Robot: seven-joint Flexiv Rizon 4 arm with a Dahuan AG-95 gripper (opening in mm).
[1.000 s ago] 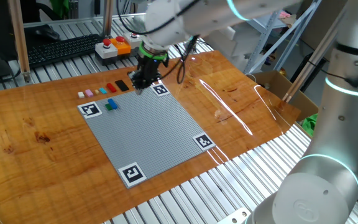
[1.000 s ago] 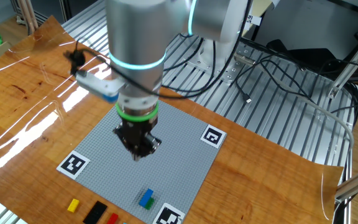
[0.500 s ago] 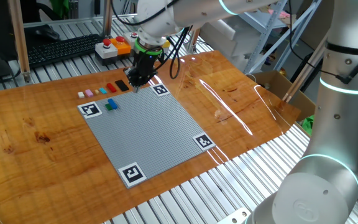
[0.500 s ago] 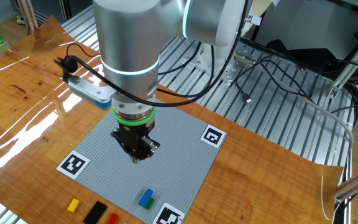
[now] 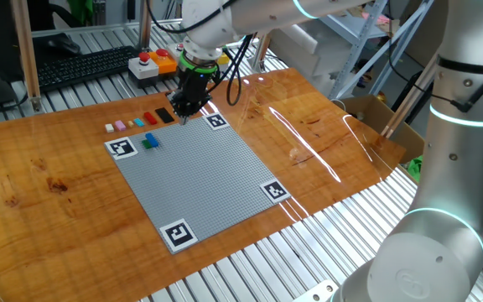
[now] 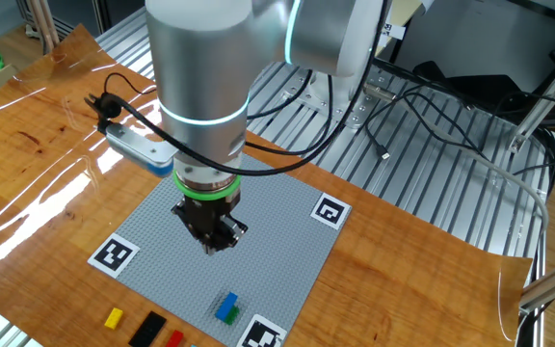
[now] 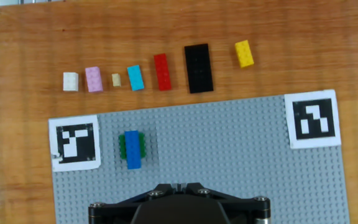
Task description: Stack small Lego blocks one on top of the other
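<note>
Seven loose bricks (image 7: pixel 161 70) line the worktop (image 7: pixel 30 124) across the frame's upper part, blue-on-green stack (image 7: pixel 132 148) at left of baseplate (image 7: pixel 229 162); tool (image 6: pixel 212 236) hovers, jaw state indeterminate; next pick likely.

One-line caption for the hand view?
Blue brick stacked crosswise on green brick on grey baseplate; seven loose bricks line the table beyond.

- Below me a row of small bricks lies on the wooden table (image 7: pixel 17 137): white brick (image 7: pixel 71 81), pink brick (image 7: pixel 94 79), tan piece (image 7: pixel 116 79), light-blue brick (image 7: pixel 135 78), red brick (image 7: pixel 162 71), black brick (image 7: pixel 199 68), yellow brick (image 7: pixel 244 53).
- On the grey baseplate (image 7: pixel 229 149), a blue brick (image 7: pixel 132 149) sits on a green brick (image 7: pixel 122 144), beside a square marker (image 7: pixel 75 142).
- My gripper housing (image 7: pixel 180 202) fills the bottom edge; I cannot see my fingertips.
</note>
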